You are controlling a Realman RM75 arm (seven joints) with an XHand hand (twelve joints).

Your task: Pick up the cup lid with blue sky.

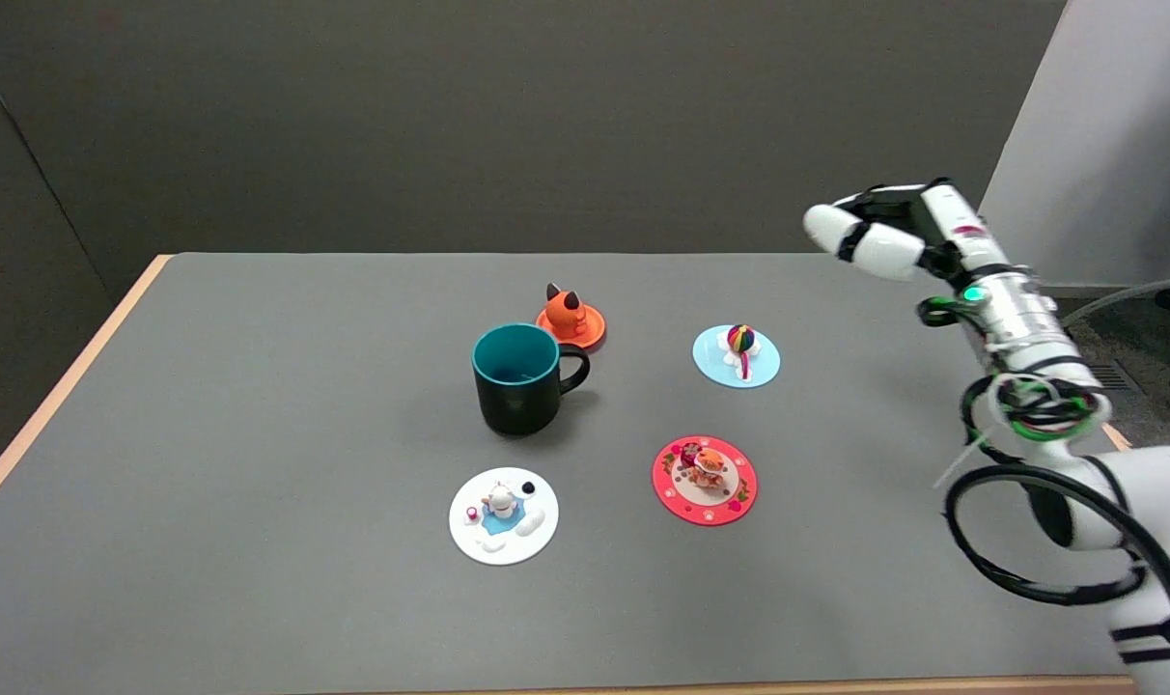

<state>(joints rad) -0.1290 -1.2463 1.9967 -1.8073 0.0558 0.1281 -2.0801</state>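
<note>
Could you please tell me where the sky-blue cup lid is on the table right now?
In the head view, the sky-blue cup lid lies flat right of centre, right of the black mug and behind the red lid, untouched.

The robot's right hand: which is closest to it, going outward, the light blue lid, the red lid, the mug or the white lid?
From the right hand:
1. Light blue lid, far right.
2. Red lid, nearer the front.
3. Mug, centre.
4. White lid, front left.

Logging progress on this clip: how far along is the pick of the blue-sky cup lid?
Early. Nothing is done: the light blue lid lies flat on the table, untouched. In hand: the right hand hovers to the lid's right, well apart, holding nothing. Left: reach over it, descend, grasp, lift.
</note>
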